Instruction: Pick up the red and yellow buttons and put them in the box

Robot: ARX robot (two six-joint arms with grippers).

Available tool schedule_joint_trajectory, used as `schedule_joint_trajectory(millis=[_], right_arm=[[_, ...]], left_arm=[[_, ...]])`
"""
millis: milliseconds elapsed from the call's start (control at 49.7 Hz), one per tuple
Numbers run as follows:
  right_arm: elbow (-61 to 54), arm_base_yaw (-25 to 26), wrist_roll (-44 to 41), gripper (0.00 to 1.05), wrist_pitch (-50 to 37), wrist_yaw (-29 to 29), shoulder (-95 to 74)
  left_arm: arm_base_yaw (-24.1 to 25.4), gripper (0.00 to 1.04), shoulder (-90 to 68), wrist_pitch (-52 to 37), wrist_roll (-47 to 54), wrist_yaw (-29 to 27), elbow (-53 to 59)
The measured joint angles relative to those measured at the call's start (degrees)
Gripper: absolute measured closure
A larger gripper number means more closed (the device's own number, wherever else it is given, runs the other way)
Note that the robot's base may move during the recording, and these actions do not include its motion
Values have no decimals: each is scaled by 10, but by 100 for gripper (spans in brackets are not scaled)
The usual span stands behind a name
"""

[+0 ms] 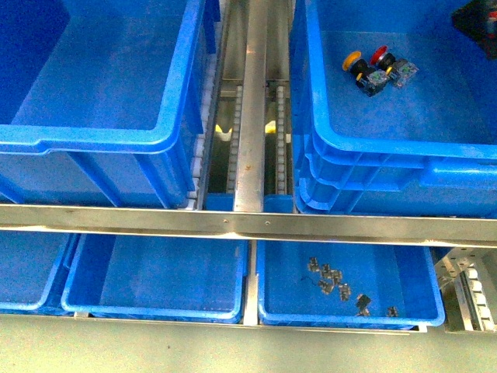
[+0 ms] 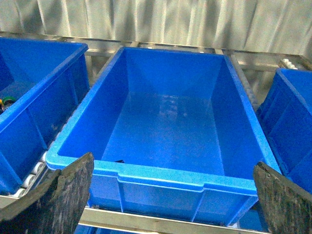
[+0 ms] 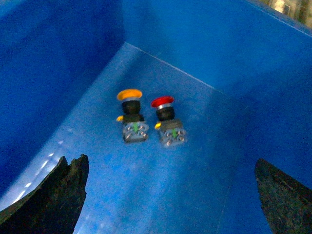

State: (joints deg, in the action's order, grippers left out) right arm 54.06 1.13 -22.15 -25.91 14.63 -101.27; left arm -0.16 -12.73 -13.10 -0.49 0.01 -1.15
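Two large blue crates sit side by side on a metal roller rack, split by a steel rail [image 1: 250, 116] running 12 to 6 o'clock through the front view. The box [image 1: 388, 148] at the 2 o'clock side holds the yellow button [image 1: 356, 64] and the red button [image 1: 382, 59], lying on their sides on its floor near the far end, touching or nearly touching, caps toward 10–11 o'clock, grey-black bodies trailing toward 4 o'clock. The left crate [image 1: 101, 132] at 10 o'clock shows a bare floor.

Right wrist view: yellow button [image 3: 130, 114] and red button [image 3: 165, 122] lie just beside each other on the box floor [image 3: 185, 195], close to a corner, caps away from the camera. Right tool [image 3: 170, 195] is released, both dark fingers [image 3: 58, 195] spread wide at the frame edges, well apart from the buttons, gripping nothing. In the front view only a dark bit of the right arm [image 1: 477, 23] shows at 2 o'clock.

Left wrist view: left tool [image 2: 170, 195] also released, fingers [image 2: 63, 195] spread wide, nothing between them, hanging in front of an empty-floored blue crate [image 2: 165, 170]; more blue crates either side.

Lower shelf: shallow blue trays; the one at 5 o'clock [image 1: 349, 315] holds small grey metal parts [image 1: 334, 280]. Tray at 7 o'clock [image 1: 155, 307] has a bare floor.
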Motion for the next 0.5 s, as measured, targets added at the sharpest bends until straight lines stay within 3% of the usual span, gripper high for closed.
schedule_joint_trajectory(millis=[161, 362, 403, 503], right_arm=[[-191, 49, 78, 6, 66, 61, 236], [-314, 56, 213, 6, 233, 29, 522], [-323, 50, 221, 9, 210, 9, 543], [-393, 6, 221, 25, 15, -124, 571]], left_arm=[[0, 8, 0, 0, 0, 0, 0], [0, 8, 0, 0, 0, 0, 0], [0, 8, 0, 0, 0, 0, 0], [0, 8, 0, 0, 0, 0, 0]])
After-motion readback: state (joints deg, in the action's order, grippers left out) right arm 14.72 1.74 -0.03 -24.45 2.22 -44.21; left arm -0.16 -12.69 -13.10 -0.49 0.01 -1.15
